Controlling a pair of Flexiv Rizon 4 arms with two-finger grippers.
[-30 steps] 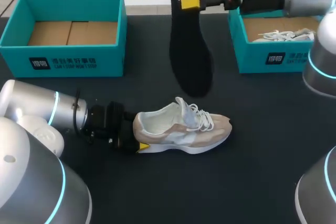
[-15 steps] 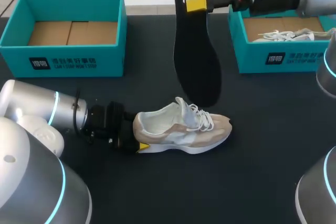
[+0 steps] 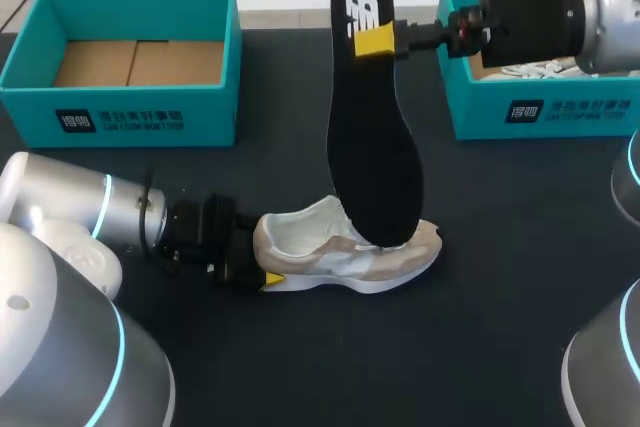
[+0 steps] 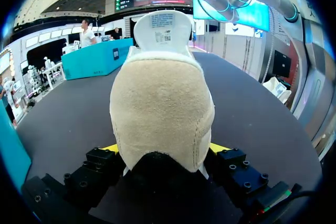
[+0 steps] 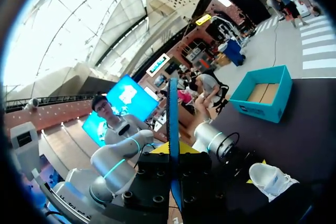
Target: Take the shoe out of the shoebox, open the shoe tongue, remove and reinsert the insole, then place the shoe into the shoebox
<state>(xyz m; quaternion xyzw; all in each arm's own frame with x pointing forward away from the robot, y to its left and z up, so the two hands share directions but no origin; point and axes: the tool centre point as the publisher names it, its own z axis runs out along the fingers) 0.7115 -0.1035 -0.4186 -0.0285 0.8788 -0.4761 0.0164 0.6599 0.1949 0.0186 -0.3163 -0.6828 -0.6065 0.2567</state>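
A beige and white shoe (image 3: 345, 255) lies on its sole on the black table, toe pointing right. My left gripper (image 3: 262, 259) holds its heel, one yellow tip on each side; in the left wrist view the heel (image 4: 160, 108) fills the space between the fingers (image 4: 218, 148). My right gripper (image 3: 375, 39) is shut on the heel end of the black insole (image 3: 372, 147). The insole hangs nearly upright, its toe end down over the shoe's laces and opening. In the right wrist view the insole (image 5: 173, 111) shows edge-on, with the shoe (image 5: 270, 178) below.
An open teal shoebox (image 3: 120, 119) with a cardboard floor stands at the back left. A second teal box (image 3: 545, 112) at the back right holds another white shoe (image 3: 540, 70). My right arm reaches in above that box.
My right arm has brought the insole toward the shoe and slightly right; its toe end, earlier hanging behind the shoe, now covers the laces. The left gripper and shoe have stayed still.
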